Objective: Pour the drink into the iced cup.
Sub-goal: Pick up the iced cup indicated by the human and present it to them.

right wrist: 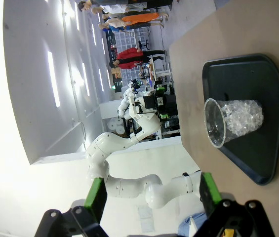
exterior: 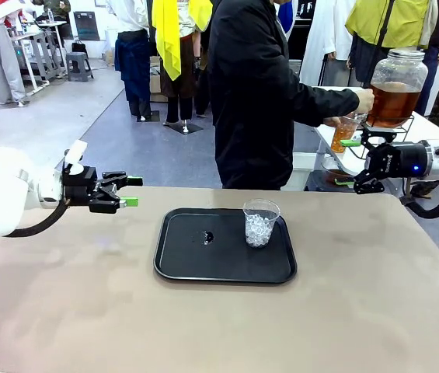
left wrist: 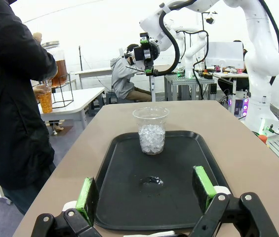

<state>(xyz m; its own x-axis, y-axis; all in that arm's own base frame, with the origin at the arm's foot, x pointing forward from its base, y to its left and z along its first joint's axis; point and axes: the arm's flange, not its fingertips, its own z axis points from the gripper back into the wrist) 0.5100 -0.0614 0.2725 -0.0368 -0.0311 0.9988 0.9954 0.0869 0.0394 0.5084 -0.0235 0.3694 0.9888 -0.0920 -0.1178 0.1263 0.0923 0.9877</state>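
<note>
The iced cup (exterior: 260,224) is a clear plastic cup of ice cubes, upright on the right half of a black tray (exterior: 180,264). The drink (exterior: 344,137) is amber liquid in a cup that a person in black holds under a glass dispenser jar (exterior: 394,93) on a side table at the far right. My left gripper (exterior: 132,191) hovers open left of the tray, facing the iced cup (left wrist: 151,131). My right gripper (exterior: 346,163) hangs open high above the right part of the table, well away from the person's cup. It sees the iced cup (right wrist: 233,121) sideways.
A small dark wet spot (exterior: 207,237) marks the tray's middle. The person (exterior: 258,93) stands at the far edge, turned toward the white side table (exterior: 437,132). In the left wrist view the dispenser jar (left wrist: 58,64) stands on a wire stand. Tan tabletop surrounds the tray.
</note>
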